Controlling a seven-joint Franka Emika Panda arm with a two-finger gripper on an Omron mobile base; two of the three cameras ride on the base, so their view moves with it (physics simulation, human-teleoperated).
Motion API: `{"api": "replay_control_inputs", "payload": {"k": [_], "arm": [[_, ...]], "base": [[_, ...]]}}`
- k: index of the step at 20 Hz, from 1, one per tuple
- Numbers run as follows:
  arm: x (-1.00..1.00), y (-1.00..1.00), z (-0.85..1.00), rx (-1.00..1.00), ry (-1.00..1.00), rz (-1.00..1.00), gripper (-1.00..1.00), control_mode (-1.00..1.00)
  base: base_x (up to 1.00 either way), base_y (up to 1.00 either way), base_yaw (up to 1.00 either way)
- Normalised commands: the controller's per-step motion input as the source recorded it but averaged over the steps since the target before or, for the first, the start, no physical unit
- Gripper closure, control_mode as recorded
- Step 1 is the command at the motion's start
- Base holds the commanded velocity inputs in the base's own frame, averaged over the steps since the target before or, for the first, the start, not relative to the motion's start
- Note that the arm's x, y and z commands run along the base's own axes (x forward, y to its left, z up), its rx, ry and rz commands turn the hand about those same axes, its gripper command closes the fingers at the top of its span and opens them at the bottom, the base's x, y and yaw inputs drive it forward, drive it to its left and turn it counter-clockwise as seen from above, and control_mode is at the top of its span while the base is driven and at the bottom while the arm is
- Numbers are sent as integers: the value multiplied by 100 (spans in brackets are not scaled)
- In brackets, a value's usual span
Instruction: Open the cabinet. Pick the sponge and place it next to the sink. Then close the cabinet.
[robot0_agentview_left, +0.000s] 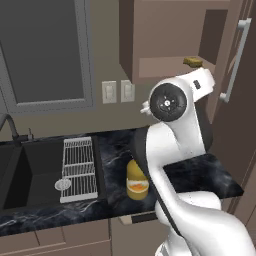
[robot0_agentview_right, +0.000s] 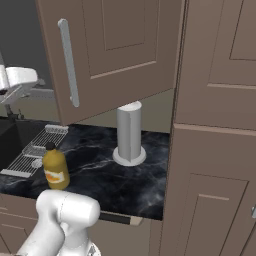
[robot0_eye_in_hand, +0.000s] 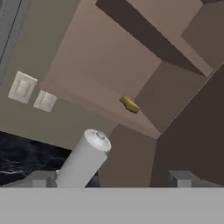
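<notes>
The cabinet (robot0_agentview_left: 165, 45) stands open, its door (robot0_agentview_right: 115, 55) swung out over the desk (robot0_agentview_left: 210, 175), so the first step looks done and the pick is the step in hand. The sponge (robot0_agentview_left: 193, 61) lies on the cabinet's bottom shelf, toward the back and near the side where the door hangs, a small yellow-tan block resting flat.

In the hand view the sponge (robot0_eye_in_hand: 130, 104) sits above the gripper (robot0_eye_in_hand: 109, 179) and a little to the right of the midline between the two finger tips, well apart from them. The jaws stand wide apart with nothing between them. From this camera the sponge's long axis runs on a slant, from upper left down to lower right, so it is not squared to the line joining the tips (the hand itself is rolled, so this slant is the hand's frame, not the room's).

In the left base view the hand end of the arm (robot0_agentview_left: 200, 85) sits just below the shelf edge and almost under the sponge, so I judge the coming move is mainly a rise and a reach forward into the cabinet, with some turn of the wrist to bring the tips across the sponge's short side.

The grey cylinder (robot0_eye_in_hand: 83, 159) stands on the desk below, near the gripper. The sink (robot0_agentview_left: 35, 170) lies off to the left, well away from the sponge.
</notes>
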Motion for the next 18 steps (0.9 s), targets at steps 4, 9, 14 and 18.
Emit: {"api": "replay_control_inputs", "payload": {"k": [4, 9, 14, 18], "arm": [[0, 0, 0, -19, 47, -35, -100, -100], [34, 9, -19, -22, 21, -34, -100, -100], [58, 8, -11, -19, 0, -19, -100, -100], [79, -3, -1, -22, 4, -1, -100, -100]], "base": [[0, 0, 0], [0, 0, 0], [0, 0, 0], [0, 0, 0]]}}
